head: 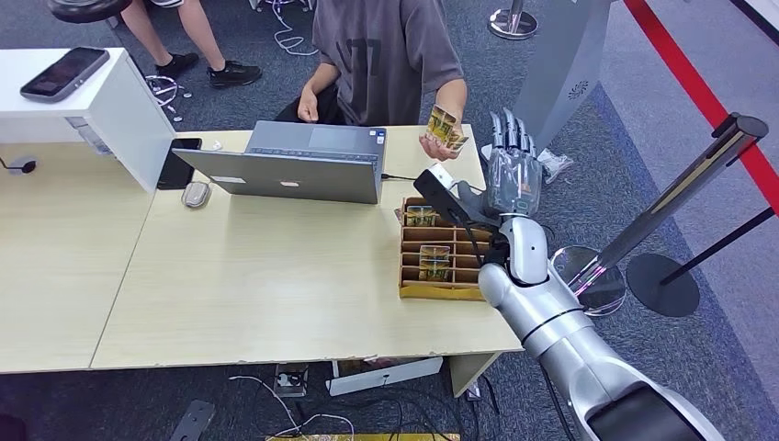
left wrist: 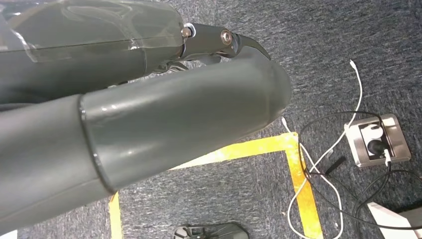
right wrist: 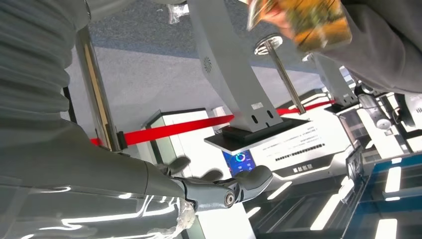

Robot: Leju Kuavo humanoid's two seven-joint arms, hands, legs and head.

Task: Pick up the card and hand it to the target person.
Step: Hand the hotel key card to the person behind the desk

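Over at the laptop [head: 299, 165] nothing stirs, and just right of it the person's hand [head: 443, 140] already holds the card [head: 445, 126], so you're at the tail of the handover. Your right hand [head: 511, 161] stands raised beside it, fingers straight, slightly apart, holding nothing; your left hand's [left wrist: 149, 119] fingers I cannot tell. Next, I'd judge, you draw the arm back past the card tray [head: 439, 287].
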